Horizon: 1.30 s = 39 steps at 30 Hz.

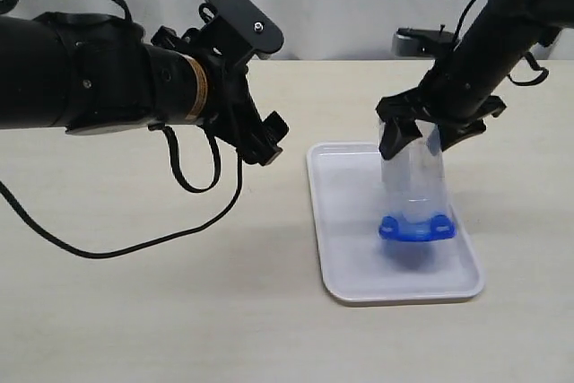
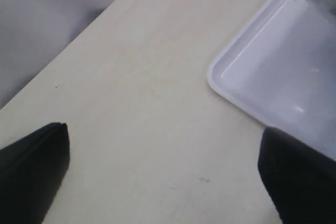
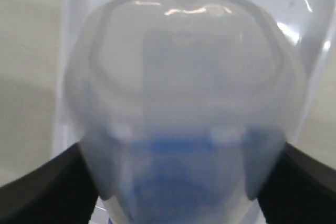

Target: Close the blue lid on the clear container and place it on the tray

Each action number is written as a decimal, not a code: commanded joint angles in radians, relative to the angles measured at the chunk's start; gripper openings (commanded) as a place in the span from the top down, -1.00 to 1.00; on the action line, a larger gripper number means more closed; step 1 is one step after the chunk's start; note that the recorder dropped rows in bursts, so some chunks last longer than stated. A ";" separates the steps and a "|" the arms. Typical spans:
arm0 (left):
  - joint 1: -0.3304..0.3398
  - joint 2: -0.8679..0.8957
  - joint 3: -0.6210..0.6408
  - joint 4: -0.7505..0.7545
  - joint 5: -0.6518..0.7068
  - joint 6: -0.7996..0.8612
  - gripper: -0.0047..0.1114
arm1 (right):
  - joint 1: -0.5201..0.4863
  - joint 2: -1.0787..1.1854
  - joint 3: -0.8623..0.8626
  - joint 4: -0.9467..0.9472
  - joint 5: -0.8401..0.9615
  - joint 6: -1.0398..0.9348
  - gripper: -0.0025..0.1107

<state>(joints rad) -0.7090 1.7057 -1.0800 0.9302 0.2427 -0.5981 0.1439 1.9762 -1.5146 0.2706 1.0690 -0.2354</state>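
Currently, my right gripper straddles the upper end of the clear container. The container hangs inverted above the white tray, with its blue lid lowest and just clear of the tray floor. I judge the container is being carried to where my left gripper can work on the lid. The fingers clamp both walls. My left gripper hangs over the table beside the tray, fingers spread wide and empty, probably on its way to work on the lid. Whether the lid's flaps are latched is too blurred to say.
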 commanded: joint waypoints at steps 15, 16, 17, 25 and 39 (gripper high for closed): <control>-0.001 0.112 0.123 0.004 -0.455 0.122 -0.75 | -0.001 -0.257 0.040 0.368 -0.047 -0.266 0.88; -0.001 0.134 0.123 -0.001 -0.477 0.170 -0.75 | -0.001 -0.264 0.040 0.368 -0.047 -0.266 0.88; -0.001 0.155 0.123 -0.001 -0.506 0.195 -0.75 | -0.001 -0.271 0.040 0.371 -0.047 -0.266 0.88; -0.001 0.219 0.123 -0.395 -0.631 0.391 -0.56 | -0.001 -0.281 0.044 0.399 -0.046 -0.269 0.88; 0.019 0.219 0.123 -0.724 -0.786 0.464 0.92 | -0.001 -0.325 0.114 0.547 -0.198 -0.564 0.88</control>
<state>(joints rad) -0.7067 1.9278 -0.9561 0.2775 -0.4673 -0.1366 0.1439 1.6923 -1.4495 0.7369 0.9611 -0.6572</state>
